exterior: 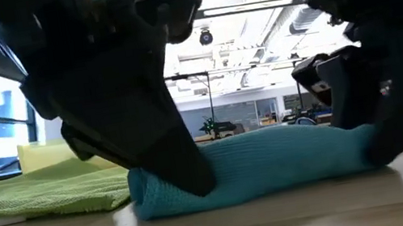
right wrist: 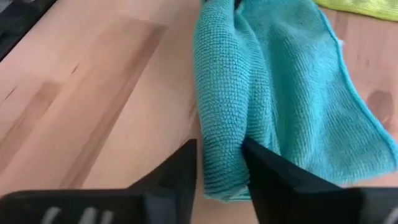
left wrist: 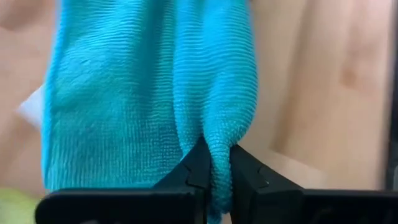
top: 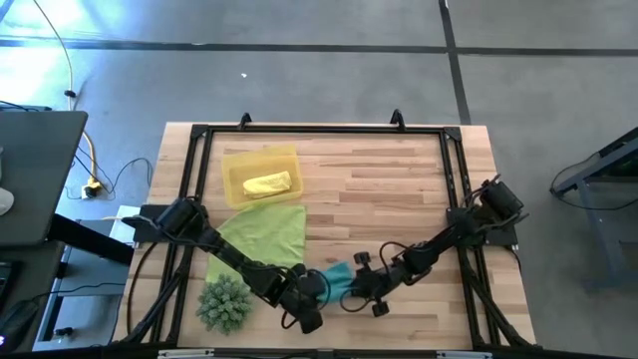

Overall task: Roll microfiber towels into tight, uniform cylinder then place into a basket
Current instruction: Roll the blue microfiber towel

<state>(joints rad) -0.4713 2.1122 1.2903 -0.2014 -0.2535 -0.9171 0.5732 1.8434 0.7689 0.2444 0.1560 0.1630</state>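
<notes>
Both pincers (top: 311,299) (top: 351,289) pinch teal towel (exterior: 275,162); lime towel (top: 267,232), spiky plant (top: 224,302) alongside.

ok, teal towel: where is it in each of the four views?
High: teal towel at the table's near edge, between both grippers.
Low: rolled, centre.
Left wrist: upper left, fold pinched in that arm's jaws.
Right wrist: centre-right, roll between its jaws.
Shared landmark: lime green towel beside it.
</notes>
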